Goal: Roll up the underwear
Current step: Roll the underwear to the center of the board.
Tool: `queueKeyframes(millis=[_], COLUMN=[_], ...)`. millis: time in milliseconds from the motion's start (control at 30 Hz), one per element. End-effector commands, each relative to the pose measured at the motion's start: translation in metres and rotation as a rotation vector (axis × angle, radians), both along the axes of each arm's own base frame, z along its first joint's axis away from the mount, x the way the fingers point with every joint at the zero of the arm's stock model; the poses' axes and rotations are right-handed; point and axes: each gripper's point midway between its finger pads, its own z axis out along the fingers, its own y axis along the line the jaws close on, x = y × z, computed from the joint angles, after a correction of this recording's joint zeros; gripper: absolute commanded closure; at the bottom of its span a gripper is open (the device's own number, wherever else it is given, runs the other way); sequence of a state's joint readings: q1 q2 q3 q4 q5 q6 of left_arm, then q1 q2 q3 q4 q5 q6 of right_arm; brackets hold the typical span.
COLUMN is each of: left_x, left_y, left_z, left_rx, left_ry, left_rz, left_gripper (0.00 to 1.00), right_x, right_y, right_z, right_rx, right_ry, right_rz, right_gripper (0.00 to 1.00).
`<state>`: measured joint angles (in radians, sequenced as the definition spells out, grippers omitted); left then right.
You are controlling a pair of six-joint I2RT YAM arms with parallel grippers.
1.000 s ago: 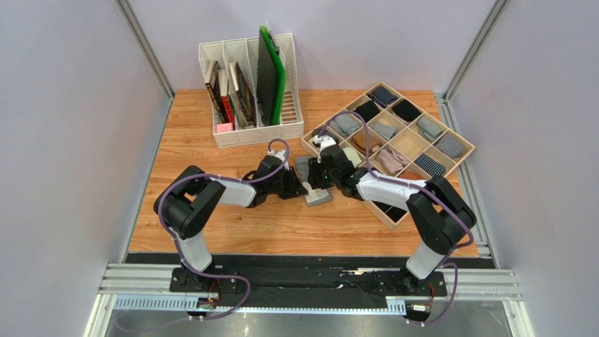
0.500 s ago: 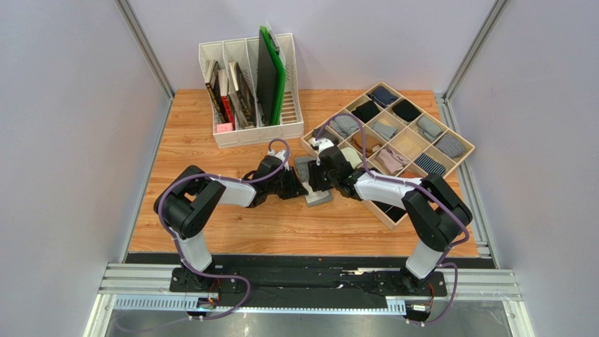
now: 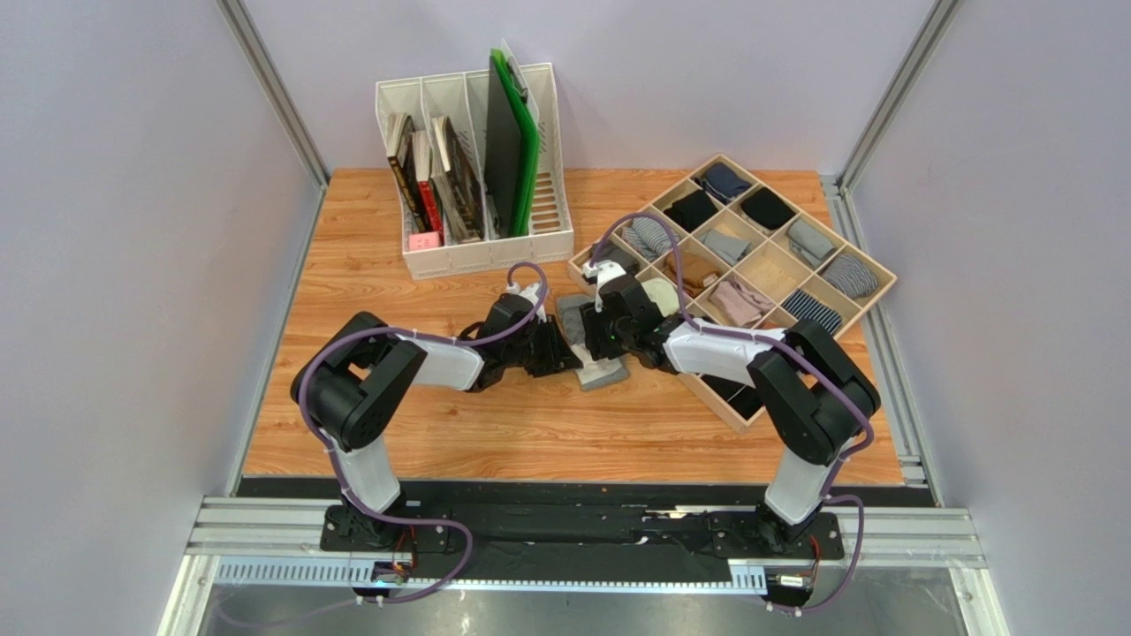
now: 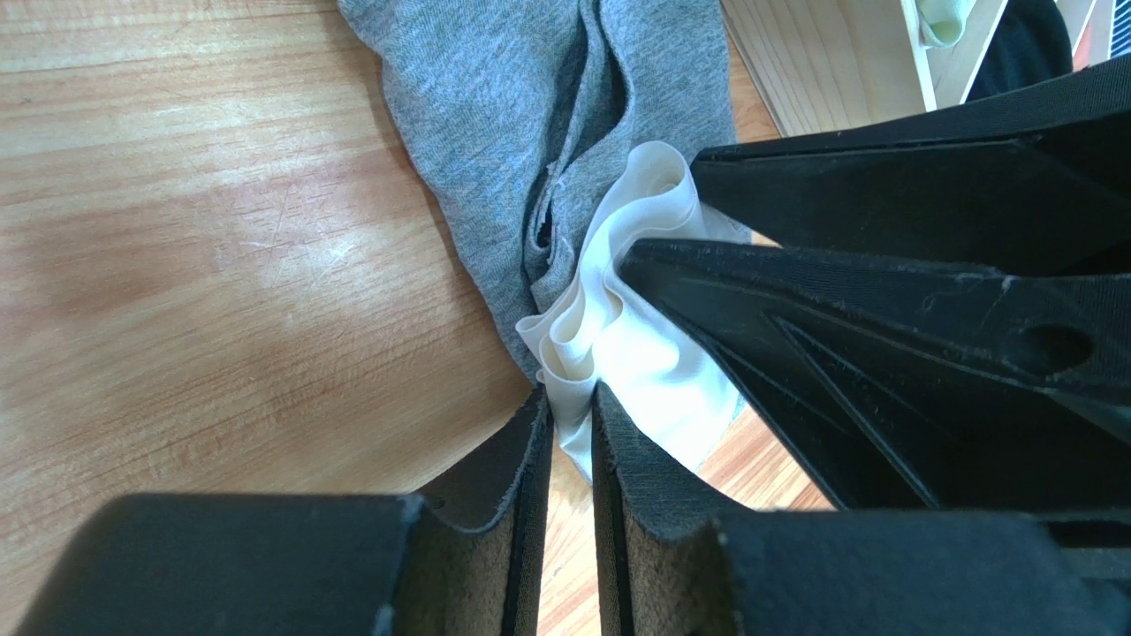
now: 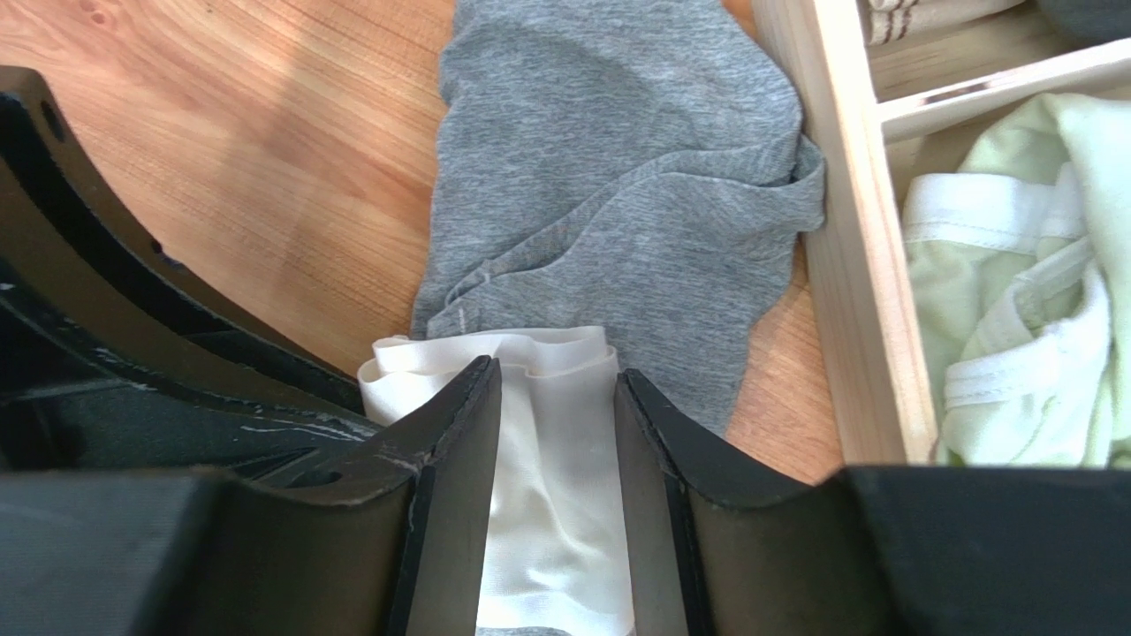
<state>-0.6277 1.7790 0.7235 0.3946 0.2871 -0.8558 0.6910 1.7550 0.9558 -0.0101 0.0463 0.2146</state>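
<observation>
Underwear (image 5: pixel 624 172) — grey knit — ruffles at white waistband (image 5: pixel 551 530).

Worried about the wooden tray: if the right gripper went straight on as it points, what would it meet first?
The right gripper, closing on the underwear at its waistband, would first push into its bunched grey fabric. The tray wall lies off to one side, probably missed.
</observation>
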Motion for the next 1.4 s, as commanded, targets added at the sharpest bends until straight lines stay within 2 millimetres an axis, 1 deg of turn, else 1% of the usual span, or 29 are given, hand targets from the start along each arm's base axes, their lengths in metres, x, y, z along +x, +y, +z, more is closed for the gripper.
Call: queueKeyframes(millis=[0,33,67,133,167,233,267,333,367,467,500,633,800,1000,1033,1100,1133,1167,1200,1233,1267,1300,1333,1367], left_x=[-0.002,-0.003,-0.002,-0.002,-0.001,-0.001,-0.002,-0.002,-0.002,-0.002,-0.002,-0.001,-0.001,0.001,0.002,0.003,0.003,0.004,0.003,0.004,0.004,0.004,0.004,0.007], left_y=[0.001,0.000,0.001,0.000,0.000,0.000,0.000,-0.001,0.000,-0.001,-0.001,-0.001,-0.003,-0.004,-0.005,-0.004,-0.005,-0.004,-0.004,-0.003,-0.002,-0.001,0.000,-0.001], left_z=[-0.009,-0.009,-0.009,-0.010,-0.010,-0.011,-0.011,-0.012,-0.013,-0.013,-0.014,-0.015,-0.017,-0.016,-0.015,-0.017,-0.016,-0.017,-0.018,-0.020,-0.020,-0.020,-0.021,-0.020], left_rx=[0.028,0.027,0.029,0.028,0.030,0.031,0.031,0.031,0.032,0.030,0.029,0.036,0.040,0.035,0.034,0.043,0.044,0.050,0.055,0.066,0.076,0.082,0.092,0.094], left_ry=[0.014,0.015,0.016,0.016,0.016,0.017,0.019,0.024,0.025,0.029,0.028,0.034,0.039,0.036,0.033,0.039,0.037,0.040,0.043,0.042,0.044,0.044,0.040,0.035], left_rz=[-0.016,-0.019,-0.016,-0.019,-0.019,-0.019,-0.020,-0.019,-0.020,-0.024,-0.025,-0.024,-0.028,-0.030,-0.029,-0.026,-0.030,-0.027,-0.030,-0.029,-0.029,-0.032,-0.032,-0.032], left_gripper=[0.77,0.77,0.77,0.77,0.77,0.77,0.77,0.77,0.77,0.77,0.77,0.77,0.77,0.76,0.75,0.73,0.72,0.72,0.72,0.72,0.72,0.72,0.72,0.72], right_x=[0.018,0.018,0.017,0.016,0.015,0.015,0.015,0.015,0.015,0.010,0.010,0.010,0.011,0.017,0.017,0.018,0.017,0.016,0.017,0.014,0.011,0.009,0.002,-0.003], right_y=[0.001,0.001,0.001,0.003,0.002,0.002,0.002,0.001,0.001,-0.006,-0.008,-0.016,-0.027,-0.029,-0.029,-0.027,-0.026,-0.027,-0.027,-0.030,-0.030,-0.033,-0.037,-0.038], right_z=[0.015,0.015,0.013,0.012,0.011,0.012,0.013,0.017,0.022,0.022,0.026,0.032,0.029,0.017,0.015,0.019,0.021,0.025,0.039,0.044,0.052,0.057,0.071,0.075], right_rx=[0.006,0.004,0.005,0.008,0.006,0.005,0.007,0.011,0.020,0.000,0.000,-0.022,-0.064,-0.097,-0.101,-0.093,-0.094,-0.092,-0.073,-0.077,-0.069,-0.073,-0.061,-0.061], right_ry=[-0.060,-0.059,-0.055,-0.048,-0.044,-0.046,-0.047,-0.056,-0.064,-0.049,-0.057,-0.076,-0.085,-0.076,-0.073,-0.076,-0.075,-0.077,-0.100,-0.103,-0.113,-0.123,-0.147,-0.160], right_rz=[-0.012,-0.012,-0.009,0.003,0.005,0.002,-0.001,-0.004,-0.007,-0.015,-0.023,-0.046,-0.082,-0.100,-0.098,-0.094,-0.088,-0.086,-0.087,-0.087,-0.083,-0.089,-0.087,-0.074], right_gripper=[0.63,0.65,0.70,0.77,0.86,0.97,1.00,1.00,1.00,1.00,1.00,1.00,1.00,1.00,0.99,0.91,0.77,0.71,0.64,0.61,0.53,0.50,0.46,0.46])
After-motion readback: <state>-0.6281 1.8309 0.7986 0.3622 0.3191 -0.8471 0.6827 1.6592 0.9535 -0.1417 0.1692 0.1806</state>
